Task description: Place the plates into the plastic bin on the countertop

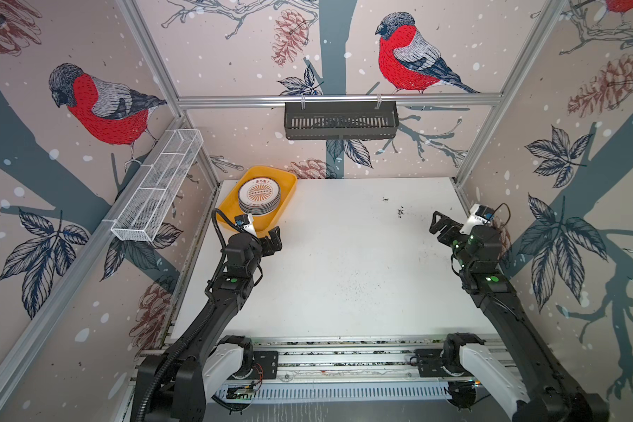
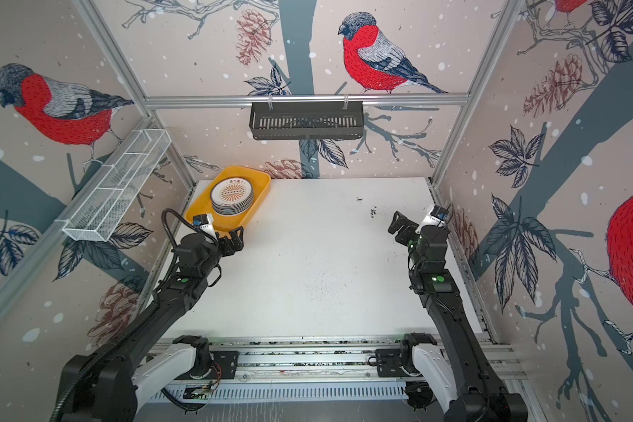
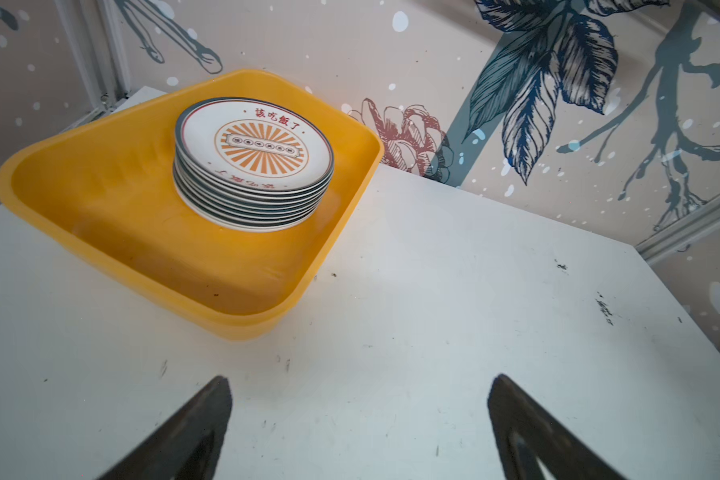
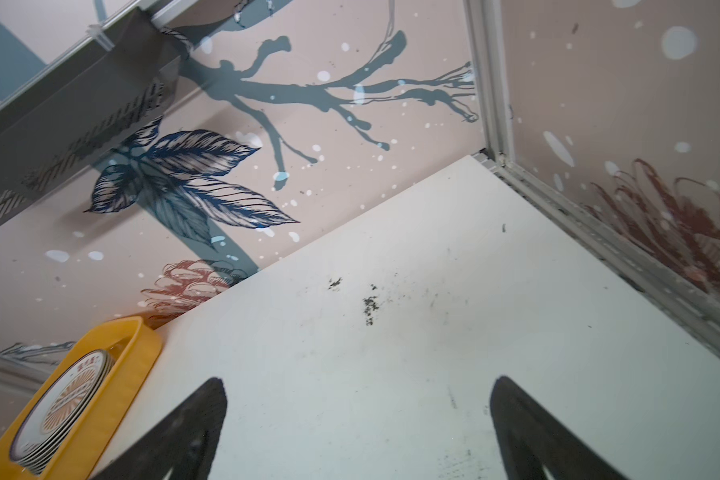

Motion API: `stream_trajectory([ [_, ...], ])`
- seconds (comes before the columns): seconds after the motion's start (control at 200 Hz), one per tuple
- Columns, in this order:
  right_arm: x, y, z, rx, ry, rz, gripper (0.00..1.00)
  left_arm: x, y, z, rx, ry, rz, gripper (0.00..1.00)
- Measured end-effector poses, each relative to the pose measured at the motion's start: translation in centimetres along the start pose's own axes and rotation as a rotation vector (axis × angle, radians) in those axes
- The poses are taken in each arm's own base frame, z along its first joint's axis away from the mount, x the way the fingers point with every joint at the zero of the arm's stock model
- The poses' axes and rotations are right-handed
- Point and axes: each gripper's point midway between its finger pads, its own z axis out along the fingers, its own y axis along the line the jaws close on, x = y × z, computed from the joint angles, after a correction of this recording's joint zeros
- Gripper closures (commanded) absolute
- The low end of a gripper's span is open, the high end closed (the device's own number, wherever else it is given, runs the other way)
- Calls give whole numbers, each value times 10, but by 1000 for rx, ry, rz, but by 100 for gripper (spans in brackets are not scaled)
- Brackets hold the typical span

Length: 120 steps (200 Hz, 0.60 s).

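front rail (image 1: 344,360): nearest the camera; aluminium, running along the tabletop's near edge and carrying both arm bases.
left arm (image 1: 212,303): rises from the near left corner and leans up the left edge, wrist bent in toward the middle.
left tool (image 1: 273,239): fingers spread wide with nothing between them. It hangs just off the near short end of the plastic bin; in the wrist view (image 3: 358,386) there is bare tabletop under it.
plastic bin (image 1: 289,193): yellow, on the tabletop's far left corner, set at a slant, far end close to the back wall, near half bare.
plates (image 1: 259,195): one upright stack in the bin's far half, standing above its rim.
writing: the top plate (image 3: 254,145) shows an orange sunburst and red characters 該吃飯了; the band of small lettering at its centre is unreadable.
tabletop (image 1: 344,263): white and open from the bin across to the right edge; dark specks (image 1: 401,212) far right of middle.
right arm (image 1: 497,303): runs up the right edge.
right tool (image 1: 440,223): spread and empty, over the far right tabletop, well apart from the bin.
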Motion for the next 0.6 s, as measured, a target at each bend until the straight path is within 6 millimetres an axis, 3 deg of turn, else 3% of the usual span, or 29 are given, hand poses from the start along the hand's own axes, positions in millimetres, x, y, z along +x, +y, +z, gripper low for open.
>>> stream_trajectory([
  [0.125,3,-34,1,93,-11,4,1,11,16,-5,-58,-25,6,4],
  [0.31,18,-84,-3,266,-20,13,1,3,32,-13,-136,-128,83,4],
  [0.6,47,-127,-10,424,-69,2,1,31,60,-22,-222,-230,248,3],
])
